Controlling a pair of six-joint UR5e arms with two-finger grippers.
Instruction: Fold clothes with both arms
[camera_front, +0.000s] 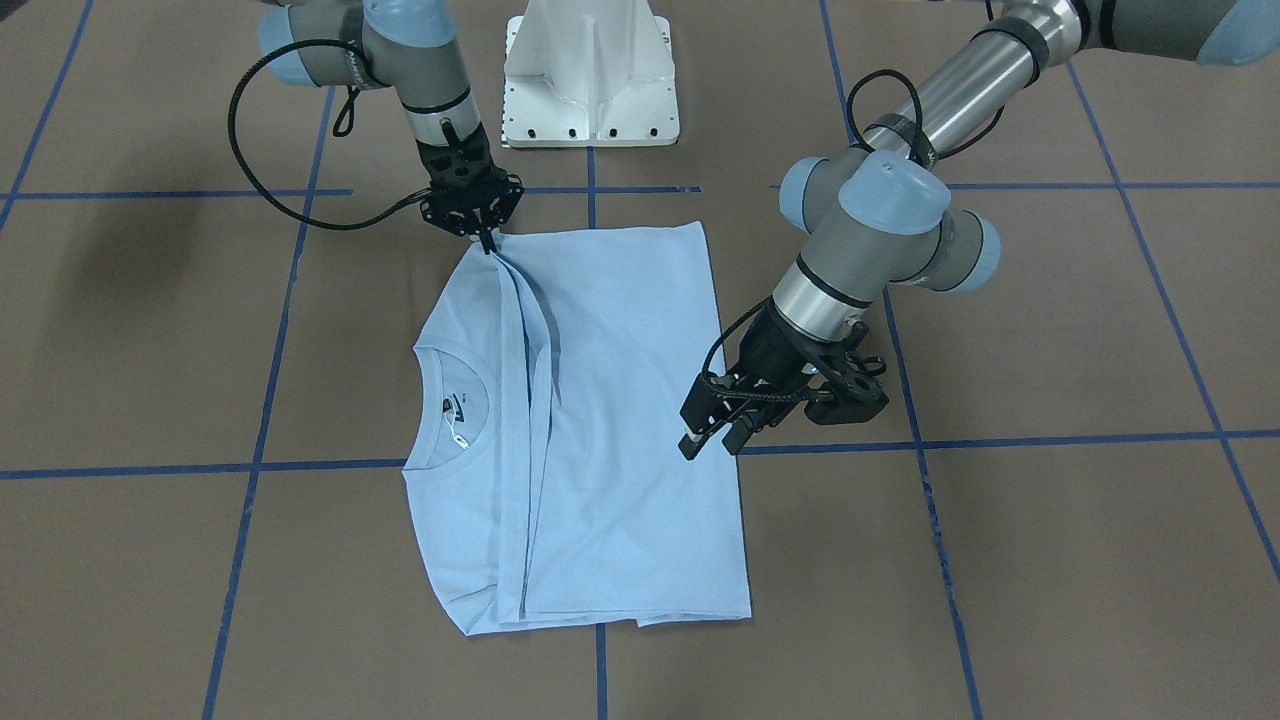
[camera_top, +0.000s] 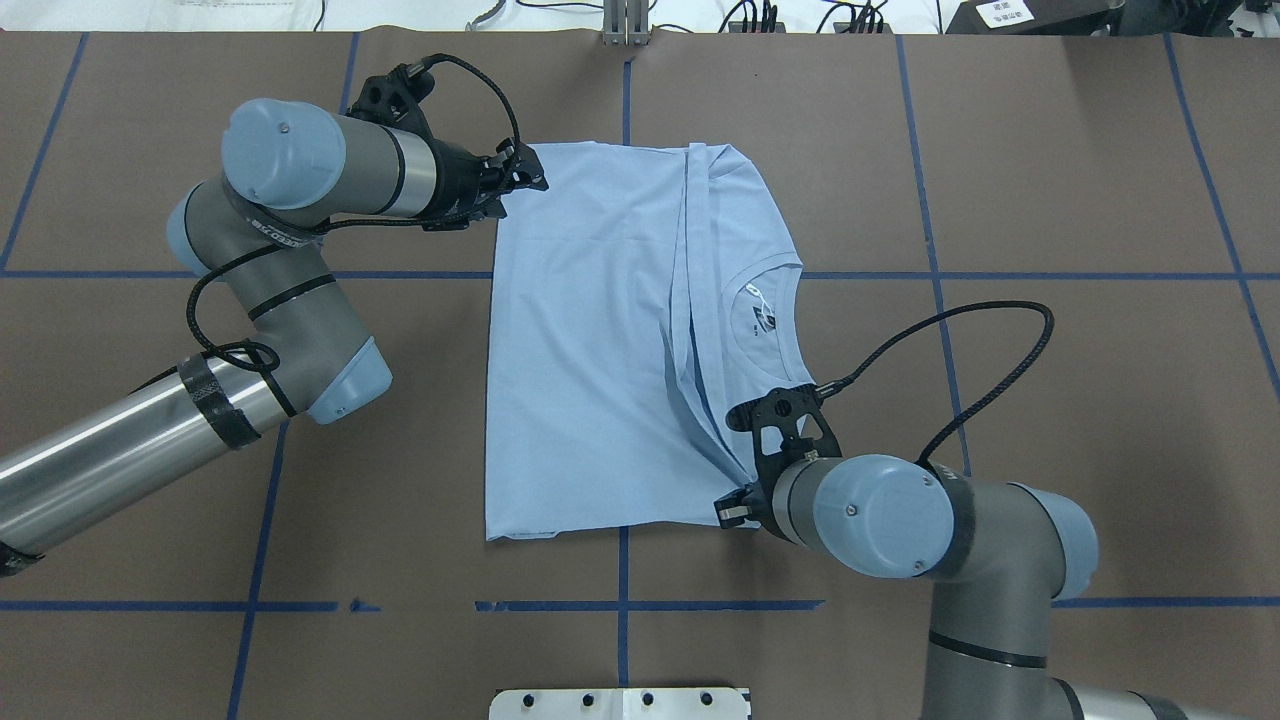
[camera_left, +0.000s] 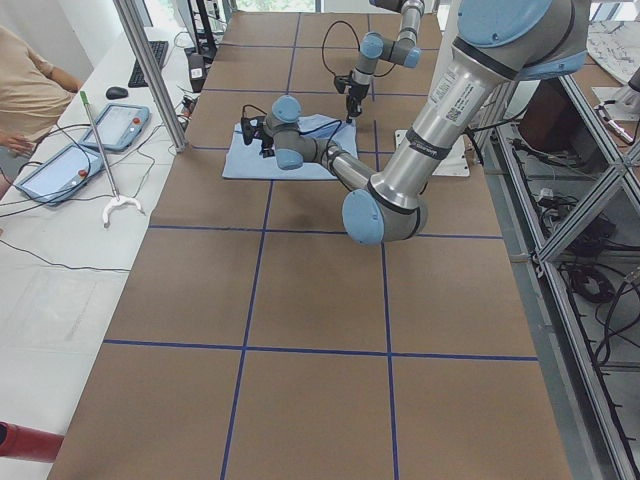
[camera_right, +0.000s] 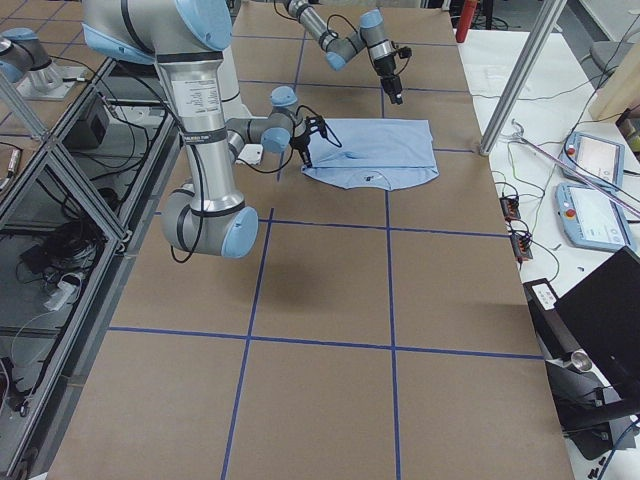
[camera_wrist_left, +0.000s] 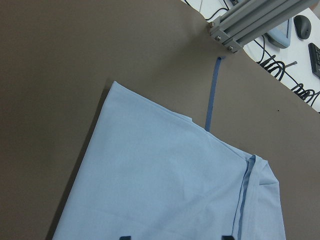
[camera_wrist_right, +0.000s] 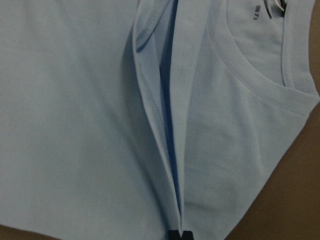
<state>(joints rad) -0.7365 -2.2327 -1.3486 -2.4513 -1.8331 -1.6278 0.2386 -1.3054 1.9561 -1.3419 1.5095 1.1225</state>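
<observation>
- Well, on my screens the plain light blue short-sleeved T-shirt (camera_top: 590, 350) lies flat mid-table on the brown paper surface taped with a blue grid (camera_top: 400, 480). Its round ribbed collar (camera_top: 730, 310) points towards the robot's right.
- I judge the job partly done: no sleeve sticks out, and a broad panel of the body is laid over towards the collar, with stacked edges showing along that line.
- The right arm's black two-finger gripper (camera_front: 488, 238) is pinched tight on those stacked edges at the shirt's robot-side border. Its wrist camera shows the tips together on cloth.
- The left arm's black gripper (camera_front: 712, 445) hangs near the shirt's far corner, away from the collar, jaws spread wide, holding nothing.
- What's left, I think, is at least one more fold into a compact packet, though from here I can't count the layers.
</observation>
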